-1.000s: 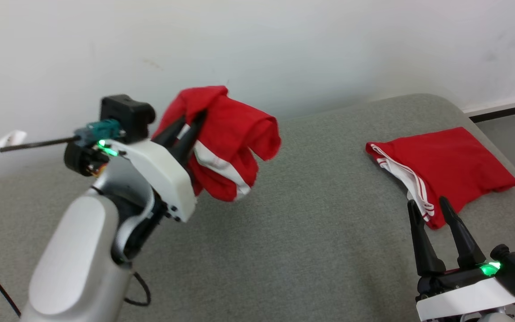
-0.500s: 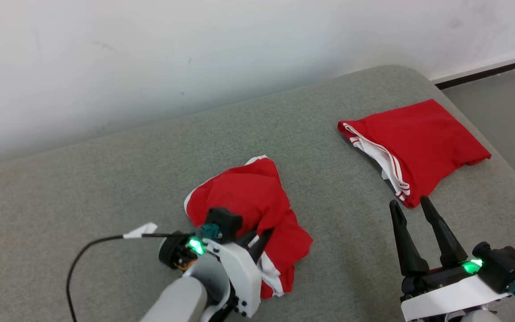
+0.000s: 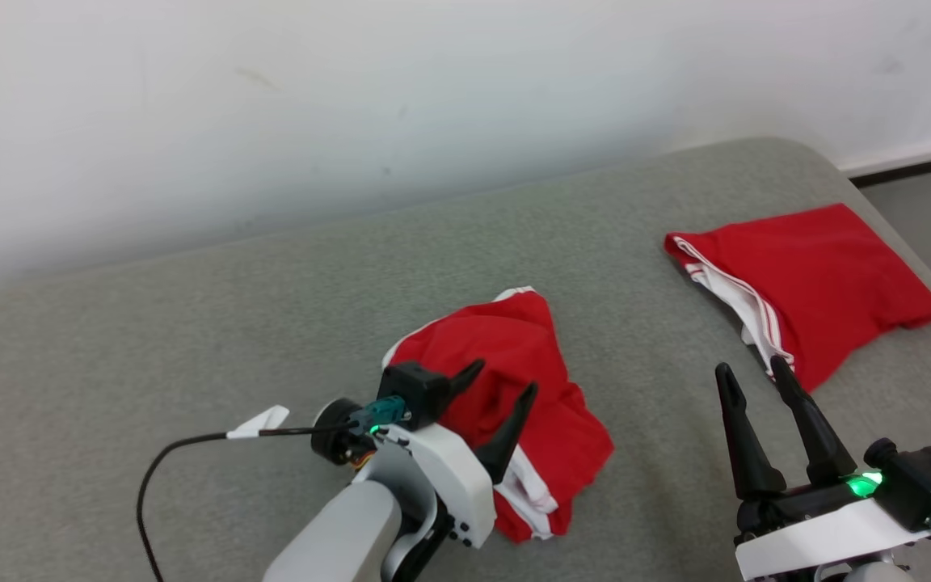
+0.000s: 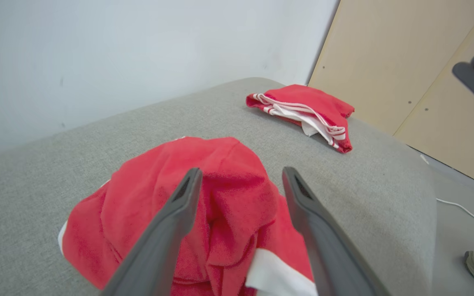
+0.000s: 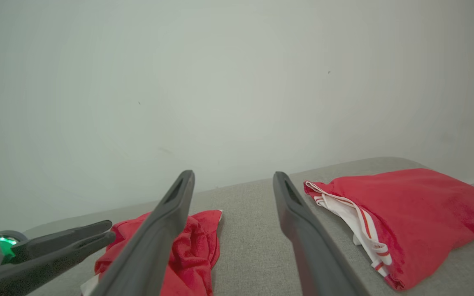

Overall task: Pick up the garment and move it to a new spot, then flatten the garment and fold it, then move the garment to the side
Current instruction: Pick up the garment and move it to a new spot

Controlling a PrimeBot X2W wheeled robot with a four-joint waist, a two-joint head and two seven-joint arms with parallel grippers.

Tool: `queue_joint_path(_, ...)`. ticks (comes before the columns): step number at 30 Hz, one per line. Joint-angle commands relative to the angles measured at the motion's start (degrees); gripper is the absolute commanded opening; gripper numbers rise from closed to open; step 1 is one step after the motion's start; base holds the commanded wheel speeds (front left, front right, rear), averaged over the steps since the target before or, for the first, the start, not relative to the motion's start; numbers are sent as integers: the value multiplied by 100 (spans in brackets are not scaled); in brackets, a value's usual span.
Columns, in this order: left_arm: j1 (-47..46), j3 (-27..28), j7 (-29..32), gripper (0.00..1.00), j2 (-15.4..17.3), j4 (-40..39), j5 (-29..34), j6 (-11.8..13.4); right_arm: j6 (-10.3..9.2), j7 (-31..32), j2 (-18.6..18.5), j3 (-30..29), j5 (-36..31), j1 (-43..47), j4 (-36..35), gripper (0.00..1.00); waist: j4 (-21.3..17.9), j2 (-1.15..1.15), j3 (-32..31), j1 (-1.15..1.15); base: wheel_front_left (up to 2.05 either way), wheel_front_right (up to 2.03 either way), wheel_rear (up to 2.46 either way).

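Head view: garment beneath left hand

Two garments on the grey pad
We see the crumpled garment mid-front, the folded garment by its right edge.

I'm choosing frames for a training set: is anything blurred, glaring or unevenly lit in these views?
Head view: soft, even light, crumpled garment and folded garment sharp, shadows faint. Left wrist view: the right end effector at the upper right edge is out of focus. Right wrist view: the wall darkens toward the corners; the green lamp at lower left glows softly.
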Motion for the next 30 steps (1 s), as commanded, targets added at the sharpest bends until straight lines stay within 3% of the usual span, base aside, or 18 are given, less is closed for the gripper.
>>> queue_joint_path(1, -78, 4, -121, 100, 19, -133, -56, 61, -12, -15, -60, -41, -23, 99, -21, 100, 228, 0, -124, 0, 0, 0, 0)
queue_joint_path(4, -61, 90, -284, 100, 43, -425, -100, 227, -12, -15, -93, -84, -50, 148, -53, 100, 471, 0, -225, 0, 0, 0, 0)
queue_joint_path(10, 308, 505, -560, 100, 490, -1042, -156, 662, -12, -15, -164, -111, -99, 268, -95, 100, 833, 0, -389, 0, 0, 0, 0)
queue_joint_path(20, 1511, 1475, -959, 100, 1150, -1702, -344, 1253, -12, -15, -164, -163, -149, 468, -141, 100, 1037, 0, -498, 0, 0, 0, 0)
queue_joint_path(25, 1913, 1776, -985, 100, 1243, -1809, -194, 1377, -12, -15, -152, -108, -142, 521, -113, 100, 1066, 0, -493, 0, 0, 0, 0)
queue_joint_path(30, 2629, 2403, -983, 100, 1062, -2446, 189, 1453, -12, -15, -132, -192, -121, 613, -53, 100, 1027, 0, -472, 0, 0, 0, 0)
